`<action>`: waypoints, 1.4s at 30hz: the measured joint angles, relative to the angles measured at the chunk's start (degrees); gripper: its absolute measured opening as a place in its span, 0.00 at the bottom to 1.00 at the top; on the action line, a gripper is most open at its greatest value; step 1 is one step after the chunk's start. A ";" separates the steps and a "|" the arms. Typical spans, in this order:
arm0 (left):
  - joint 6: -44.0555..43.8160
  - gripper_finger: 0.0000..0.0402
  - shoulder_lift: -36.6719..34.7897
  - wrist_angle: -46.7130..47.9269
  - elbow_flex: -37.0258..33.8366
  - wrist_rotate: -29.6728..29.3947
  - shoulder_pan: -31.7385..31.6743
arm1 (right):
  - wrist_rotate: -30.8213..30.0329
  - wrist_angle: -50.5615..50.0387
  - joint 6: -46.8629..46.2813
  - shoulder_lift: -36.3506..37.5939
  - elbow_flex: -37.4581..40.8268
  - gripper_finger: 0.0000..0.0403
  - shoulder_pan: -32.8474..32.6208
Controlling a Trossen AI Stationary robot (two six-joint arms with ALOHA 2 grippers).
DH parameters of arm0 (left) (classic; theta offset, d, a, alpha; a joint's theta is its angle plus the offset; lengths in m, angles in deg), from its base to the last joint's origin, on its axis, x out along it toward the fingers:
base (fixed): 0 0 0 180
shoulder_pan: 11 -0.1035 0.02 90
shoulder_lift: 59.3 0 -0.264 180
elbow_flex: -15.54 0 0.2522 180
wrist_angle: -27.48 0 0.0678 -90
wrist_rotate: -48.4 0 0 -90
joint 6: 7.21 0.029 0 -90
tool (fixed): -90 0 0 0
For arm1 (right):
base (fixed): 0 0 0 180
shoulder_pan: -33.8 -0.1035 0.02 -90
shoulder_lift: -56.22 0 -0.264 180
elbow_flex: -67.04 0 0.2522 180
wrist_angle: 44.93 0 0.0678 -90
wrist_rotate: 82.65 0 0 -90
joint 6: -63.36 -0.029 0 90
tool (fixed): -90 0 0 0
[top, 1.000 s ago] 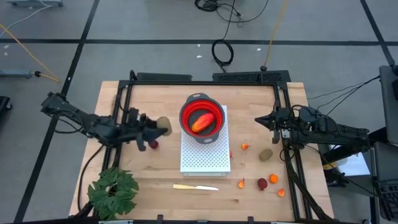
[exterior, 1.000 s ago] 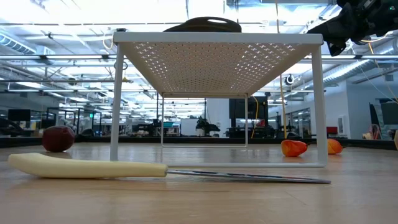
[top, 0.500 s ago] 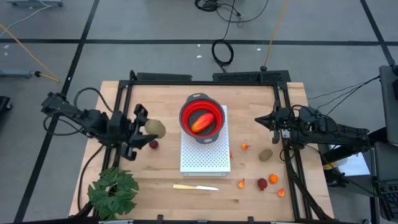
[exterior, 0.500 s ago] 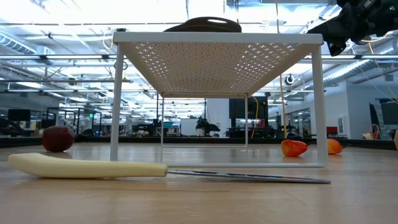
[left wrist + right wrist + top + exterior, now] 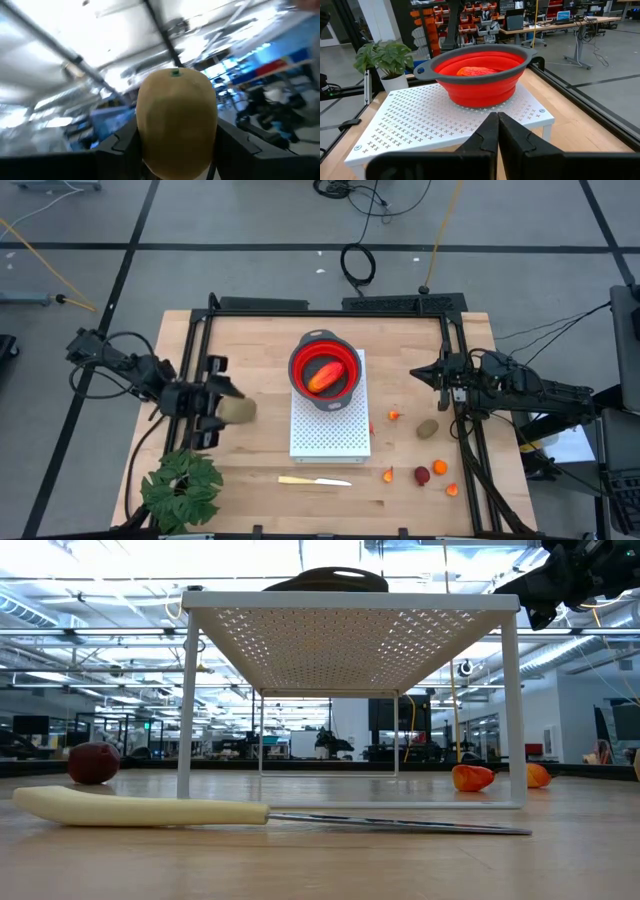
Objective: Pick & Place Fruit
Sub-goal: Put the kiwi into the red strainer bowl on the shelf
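Observation:
My left gripper (image 5: 222, 408) is over the table's left part, shut on an olive-brown oval fruit (image 5: 239, 410), which fills the left wrist view (image 5: 176, 122). A red bowl (image 5: 325, 370) stands on a white perforated stand (image 5: 330, 435) and holds the red-orange oblong fruit (image 5: 322, 376). Another olive oval (image 5: 428, 428), a dark red ball (image 5: 422, 475) and tiny orange bits (image 5: 388, 474) lie on the table's right part. One more dark red ball (image 5: 93, 762) rests on the table at the left. My right gripper (image 5: 415, 375) hovers shut, right of the bowl. My left gripper pinches the olive-brown oval between its two fingers (image 5: 122, 145), one on each of the fruit's opposite sides (image 5: 145, 135). The fingers come from the table's left and slant upward. The fruit is lifted clear of the table, its green-marked end (image 5: 175, 73) pointing away from the gripper.
A pale yellow knife (image 5: 313, 480) lies near the front edge, below the stand. A green leafy plant (image 5: 183, 488) stands at the near left corner. Black frame rails (image 5: 200, 350) run along the table's left, far and right sides.
My left gripper has rolled about its own axis and tipped its fingers upward. It has drawn back toward the table's left and near edges with the olive-brown fruit still in its hold, and risen a little. The fruit now covers the dark red ball in the high view.

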 joint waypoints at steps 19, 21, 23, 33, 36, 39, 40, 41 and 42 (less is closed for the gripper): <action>13.25 0.45 0.00 0.11 0.00 13.87 0.00 | -0.24 0.00 0.02 0.00 0.00 0.01 0.00; 12.39 0.45 0.00 0.11 0.00 13.87 0.00 | -0.22 0.00 0.02 0.00 0.00 0.01 0.00; 10.80 0.46 0.00 0.11 0.00 13.82 0.00 | -0.24 0.00 0.02 0.00 0.00 0.01 0.00; -13.78 0.52 0.00 0.13 0.00 -0.96 0.02 | -0.24 0.00 0.02 0.00 0.00 0.01 0.00; -22.78 0.49 0.00 1.07 0.00 -9.99 0.00 | -0.25 0.00 0.01 0.00 0.00 0.01 0.00; -30.02 0.46 0.00 3.37 0.00 -17.66 0.00 | -0.26 0.00 0.02 0.00 0.00 0.01 0.00; -32.29 0.46 0.00 4.10 0.00 -19.57 0.00 | -0.26 0.01 0.00 0.00 0.00 0.01 0.00; -34.59 0.47 0.00 4.82 0.00 -21.17 0.00 | -0.26 0.00 0.01 0.00 0.00 0.01 0.00; -37.00 0.47 0.00 5.56 0.00 -22.60 0.00 | -0.26 0.00 0.02 0.00 0.00 0.01 0.00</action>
